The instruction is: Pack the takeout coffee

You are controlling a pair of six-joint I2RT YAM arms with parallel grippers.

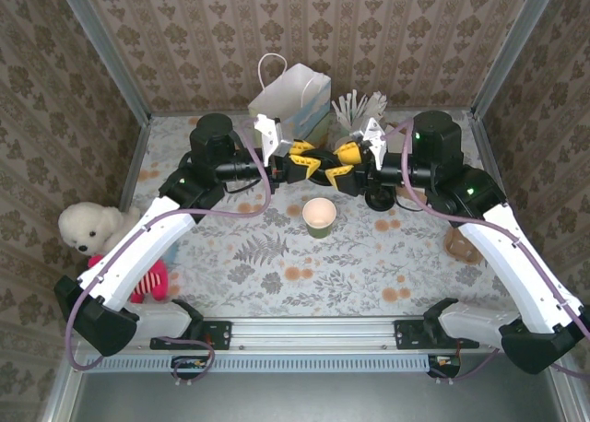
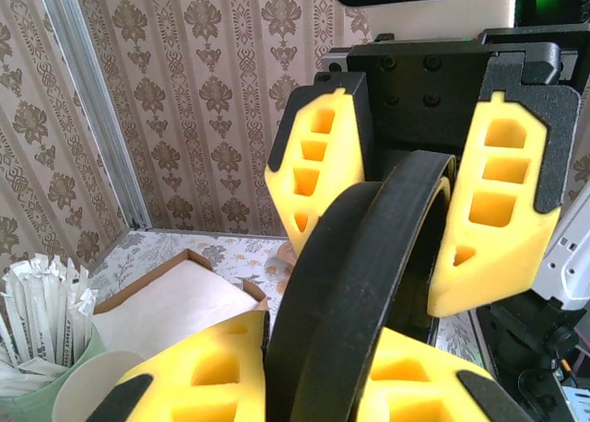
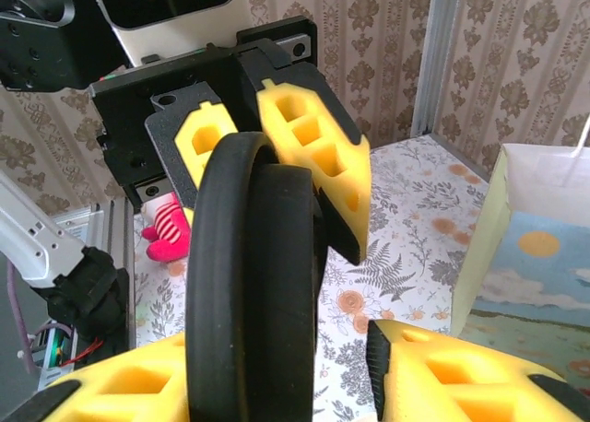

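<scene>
The takeout coffee's green paper cup (image 1: 319,216) stands upright at mid table, its cream inside showing and no lid on it. Above and behind it my two grippers meet tip to tip. My left gripper (image 1: 312,164) (image 2: 313,390) is shut on a round black lid (image 2: 369,284) (image 3: 249,275), held on edge. My right gripper (image 1: 346,169) (image 3: 290,385) faces it with its jaws around the same lid. One right finger (image 3: 120,385) lies against the lid; the other finger (image 3: 461,376) stands a little apart from it.
A white paper bag (image 1: 290,95) (image 3: 544,247) stands open at the back. Beside it is a green holder of wrapped stirrers (image 1: 355,109) (image 2: 37,311). A white teddy (image 1: 88,227) and a pink toy (image 1: 152,279) lie at the left. A dark object (image 1: 378,199) sits under the right gripper.
</scene>
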